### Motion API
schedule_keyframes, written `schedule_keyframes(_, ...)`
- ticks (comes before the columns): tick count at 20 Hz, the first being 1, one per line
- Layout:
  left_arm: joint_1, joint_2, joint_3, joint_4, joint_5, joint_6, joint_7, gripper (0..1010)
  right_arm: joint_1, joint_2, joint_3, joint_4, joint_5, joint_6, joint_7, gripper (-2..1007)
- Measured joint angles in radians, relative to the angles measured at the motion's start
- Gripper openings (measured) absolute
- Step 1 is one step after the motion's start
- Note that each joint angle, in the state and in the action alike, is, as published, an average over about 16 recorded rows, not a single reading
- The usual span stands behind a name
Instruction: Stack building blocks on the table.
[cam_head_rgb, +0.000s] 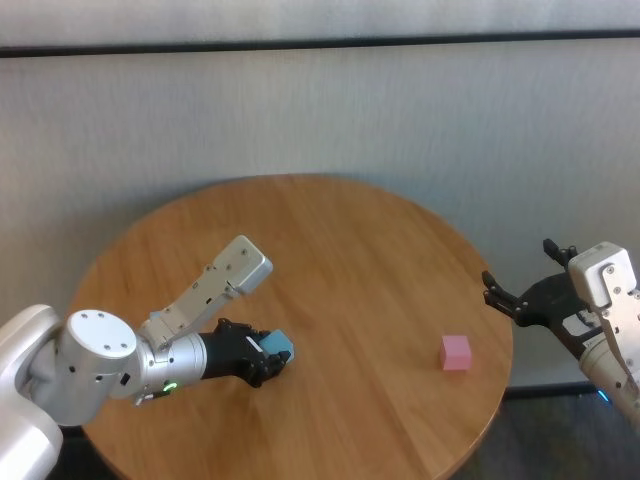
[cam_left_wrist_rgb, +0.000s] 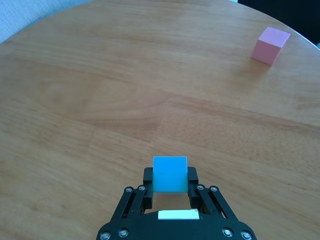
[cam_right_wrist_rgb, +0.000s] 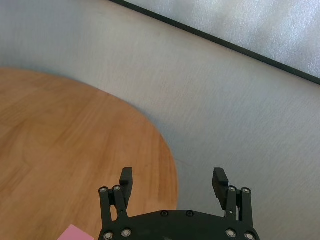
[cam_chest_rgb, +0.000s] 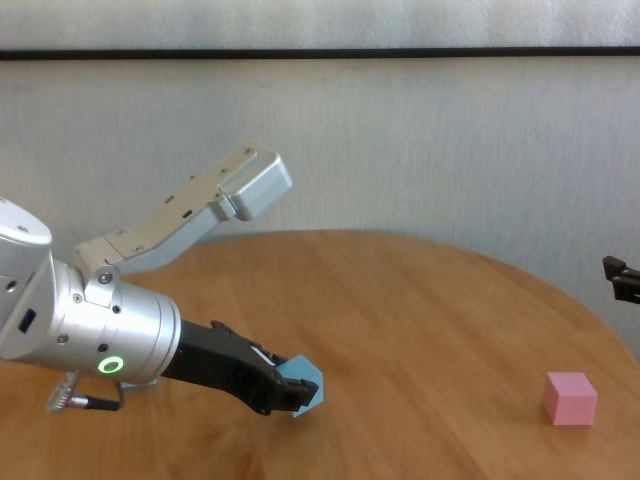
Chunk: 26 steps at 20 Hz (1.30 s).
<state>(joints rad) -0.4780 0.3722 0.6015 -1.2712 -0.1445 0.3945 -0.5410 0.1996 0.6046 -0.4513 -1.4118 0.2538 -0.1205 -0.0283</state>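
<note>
blue cube in the left gripper, pink cube waiting far to the right

the left gripper (cam_head_rgb: 268, 358) sits low over the near-left part of the round table (cam_head_rgb: 340, 240), its fingers clenched on a light blue cube (cam_head_rgb: 279, 347). in the left wrist view the cube (cam_left_wrist_rgb: 170, 173) fills the gap between the two black fingers (cam_left_wrist_rgb: 148, 186), held with most of its body between them and only a small part standing proud of the tips. in the chest view it looks tilted, one corner pointing toward the wood, and whether it touches the table cannot be told.

risks, as a judgement: the hold is fairly deep, but the cube could still pivot or slip out during a carry. if it stays tilted, it would land corner-first on another block and tumble off, or nudge that block away. the pink cube (cam_head_rgb: 456, 352) rests near the right edge of the table, well apart from the left gripper, so a push there could send it over the rim.

the right gripper (cam_right_wrist_rgb: 172, 181) hangs off the right side of the table, beyond the rim, fingers spread wide and holding nothing; the pink cube lies just inside the rim, near it.

count: two light blue cubes visible, one pink cube, one table, two grippers. the second blue cube is mostly hidden behind the left arm.
</note>
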Motion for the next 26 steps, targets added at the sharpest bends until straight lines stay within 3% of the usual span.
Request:
schedule_keyframes(12, 0.002, 0.001, -0.001, -0.002, 0.001, 0.003, 0.001, 470, 0.0, 0.0, 0.0, 0.0, 0.0, 0.0, 0.0, 1005)
schedule_keyframes(21, 0.006, 0.002, -0.007, -0.007, -0.003, 0.001, 0.008, 697, 0.0, 0.0, 0.0, 0.0, 0.0, 0.0, 0.0, 1005)
schedule_keyframes(26, 0.028, 0.003, -0.046, -0.036, -0.017, -0.012, 0.048, 846, 0.0, 0.0, 0.0, 0.0, 0.0, 0.0, 0.0, 1005)
